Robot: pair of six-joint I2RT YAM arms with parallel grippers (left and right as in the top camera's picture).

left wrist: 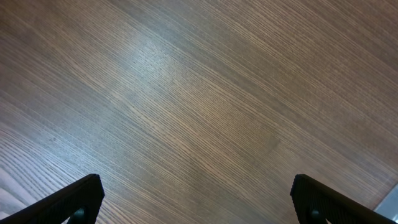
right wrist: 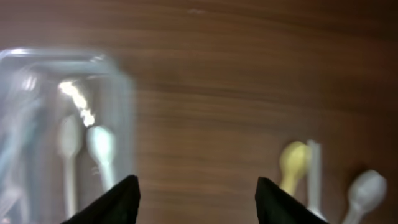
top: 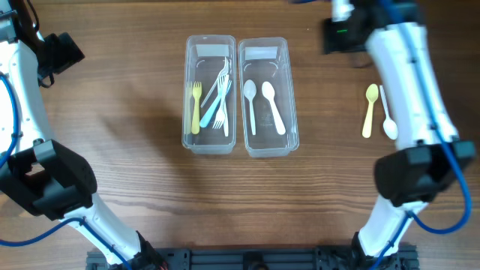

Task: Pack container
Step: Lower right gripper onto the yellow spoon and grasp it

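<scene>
The sorting of cutlery into two clear boxes is judged to be well along, with the spoons not yet finished. The left box is filled with forks in yellow, blue and white. Two pale spoons are laid side by side in the right box. Three more spoons are left out on the counter, well to the right of the boxes. Two of these are a yellow spoon and, just beside it, a white spoon, both lying lengthwise and partly bordered by the right arm.

The right hand is held above bare wood between the right box and the loose spoons. Its fingers are spread wide and nothing is gripped. In its own blurred view the box is seen at the left and the three loose spoons at the lower right.

The left hand is parked far to the left, over plain wood. It is likewise spread wide and empty.

The step in hand is judged to be the approach to the next spoon. For that, the right hand would need to be shifted over one spoon, probably the nearer yellow one, and turned across its handle. It would then be lowered until the fingers straddle the handle, and closed. Because the white spoon lies so close, care would be needed not to nudge or catch it as well.
</scene>
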